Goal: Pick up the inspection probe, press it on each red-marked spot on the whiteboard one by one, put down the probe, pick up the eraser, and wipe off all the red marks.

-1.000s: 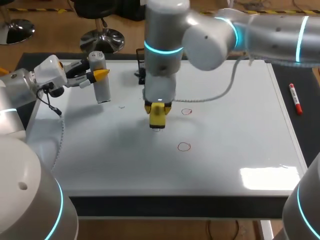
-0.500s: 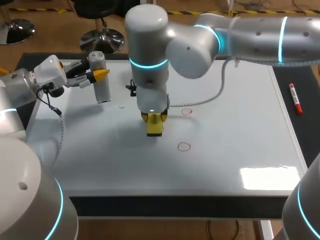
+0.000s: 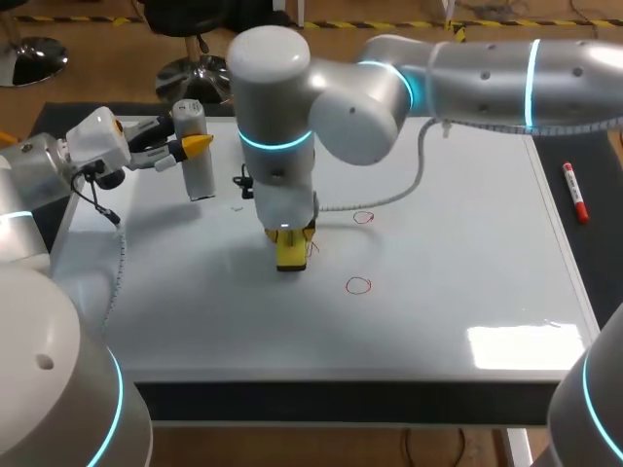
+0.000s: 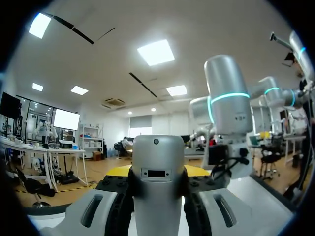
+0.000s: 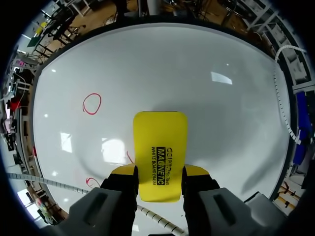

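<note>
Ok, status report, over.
Left gripper shut on white cylindrical probe, off at the side. Right gripper shut on flat yellow eraser, low over glossy whiteboard. Two red circles unwiped, nothing blocking.

Cannot see much of the eraser point(image 3: 290, 251) in the head view beneath the right arm's wrist point(image 3: 280, 185), nor the whole red mark point(image 5: 129, 157) tucked against it in the right wrist view, nor the lower end of the probe point(image 4: 158, 187), cut off in the left wrist view.
</note>
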### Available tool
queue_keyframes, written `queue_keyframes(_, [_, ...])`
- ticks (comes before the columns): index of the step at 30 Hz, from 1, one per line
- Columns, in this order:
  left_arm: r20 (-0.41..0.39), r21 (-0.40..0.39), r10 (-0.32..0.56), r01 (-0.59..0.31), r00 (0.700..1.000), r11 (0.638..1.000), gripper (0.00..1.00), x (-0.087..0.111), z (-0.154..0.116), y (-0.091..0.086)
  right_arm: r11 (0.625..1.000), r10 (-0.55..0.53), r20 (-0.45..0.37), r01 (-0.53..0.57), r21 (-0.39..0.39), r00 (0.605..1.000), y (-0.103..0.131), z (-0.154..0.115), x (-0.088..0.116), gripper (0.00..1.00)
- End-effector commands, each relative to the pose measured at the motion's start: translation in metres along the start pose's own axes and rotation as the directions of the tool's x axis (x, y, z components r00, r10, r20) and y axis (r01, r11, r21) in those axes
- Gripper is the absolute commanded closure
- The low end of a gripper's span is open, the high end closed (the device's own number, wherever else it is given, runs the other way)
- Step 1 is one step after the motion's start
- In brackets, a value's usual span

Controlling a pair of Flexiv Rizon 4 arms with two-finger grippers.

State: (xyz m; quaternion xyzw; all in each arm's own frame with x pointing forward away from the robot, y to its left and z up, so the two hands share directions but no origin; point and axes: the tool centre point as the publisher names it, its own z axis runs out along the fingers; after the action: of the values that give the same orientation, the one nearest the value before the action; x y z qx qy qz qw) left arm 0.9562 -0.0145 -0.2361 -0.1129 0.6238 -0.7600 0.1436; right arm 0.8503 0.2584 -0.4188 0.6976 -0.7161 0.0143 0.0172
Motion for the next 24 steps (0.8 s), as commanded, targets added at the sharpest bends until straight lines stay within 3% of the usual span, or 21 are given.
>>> queue_keyframes(1, [0.001,0.002,0.001,-0.001,1.0,1.0,1.0,0.0,0.001,0.0,1.0,0.0,-0.001,0.0,0.001,1.0,0.0,0.004,-0.003,1.0])
queue_keyframes(13, [0.001,0.002,0.001,-0.001,1.0,1.0,1.0,0.0,0.001,0.0,1.0,-0.013,0.003,0.013,0.002,1.0,0.0,0.013,-0.006,1.0])
queue_keyframes(24, [0.001,0.002,0.001,-0.001,1.0,1.0,1.0,0.0,0.001,0.0,1.0,-0.005,-0.015,0.005,-0.014,1.0,0.001,0.025,0.006,1.0])
